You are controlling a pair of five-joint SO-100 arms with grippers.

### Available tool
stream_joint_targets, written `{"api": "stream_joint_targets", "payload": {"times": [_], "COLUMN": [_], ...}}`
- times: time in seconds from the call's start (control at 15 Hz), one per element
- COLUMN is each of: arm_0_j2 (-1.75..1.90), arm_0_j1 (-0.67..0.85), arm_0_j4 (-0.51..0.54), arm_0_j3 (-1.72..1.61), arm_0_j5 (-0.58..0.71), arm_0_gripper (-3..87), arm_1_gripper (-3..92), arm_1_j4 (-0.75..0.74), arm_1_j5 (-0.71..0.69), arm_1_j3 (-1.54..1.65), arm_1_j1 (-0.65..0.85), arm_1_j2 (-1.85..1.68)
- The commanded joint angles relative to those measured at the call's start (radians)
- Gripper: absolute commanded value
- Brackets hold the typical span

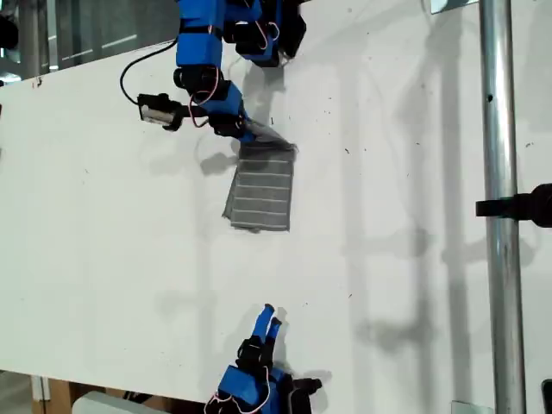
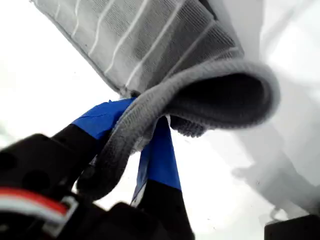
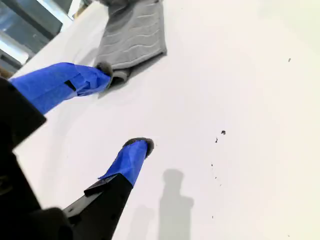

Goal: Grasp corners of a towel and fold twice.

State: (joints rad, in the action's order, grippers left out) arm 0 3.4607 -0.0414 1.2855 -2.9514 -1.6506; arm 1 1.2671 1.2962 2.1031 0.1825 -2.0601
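The towel (image 1: 261, 187) lies folded small, so folding looks nearly done. My first gripper (image 2: 150, 145) pinches its edge; my second gripper (image 3: 122, 112) hangs wide, empty, well apart from it.

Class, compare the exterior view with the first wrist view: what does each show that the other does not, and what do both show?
Only the exterior view shows the whole folded towel lying on the white table, my second gripper apart from it, and a metal pole. Only the first wrist view shows the towel's edge curled between the blue fingers. Both show my first gripper shut on the towel.
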Motion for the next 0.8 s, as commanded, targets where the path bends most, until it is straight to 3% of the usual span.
{"api": "stream_joint_targets", "payload": {"times": [0.0, 0.33, 0.4, 0.47, 0.53, 0.67, 0.73], "arm_0_j2": [0.008, 0.008, 0.008, 0.008, 0.008, 0.008, 0.008], "arm_0_j1": [-0.015, -0.015, -0.020, -0.021, -0.021, -0.021, -0.020], "arm_0_j4": [-0.021, -0.023, -0.021, -0.020, -0.023, -0.021, -0.023], "arm_0_j3": [0.005, 0.005, 0.005, -0.002, -0.005, -0.006, -0.011], "arm_0_j5": [0.000, -0.003, -0.009, -0.012, -0.014, -0.015, -0.015], "arm_0_gripper": [23.5, 23.6, 23.6, 23.6, 23.6, 23.7, 23.8], "arm_1_gripper": [-0.3, 2.3, 7.6, 31.3, 34.7, 14.7, 12.0], "arm_1_j4": [-0.046, -0.146, -0.199, -0.249, -0.265, -0.318, -0.368], "arm_1_j5": [-0.080, -0.192, -0.201, -0.236, -0.264, -0.285, -0.316], "arm_1_j3": [-0.244, -0.597, -0.637, -0.676, -0.707, -0.695, -0.681], "arm_1_j1": [0.029, 0.044, 0.031, 0.023, 0.015, 0.025, 0.029], "arm_1_j2": [0.209, 0.580, 0.618, 0.635, 0.621, 0.528, 0.465]}}
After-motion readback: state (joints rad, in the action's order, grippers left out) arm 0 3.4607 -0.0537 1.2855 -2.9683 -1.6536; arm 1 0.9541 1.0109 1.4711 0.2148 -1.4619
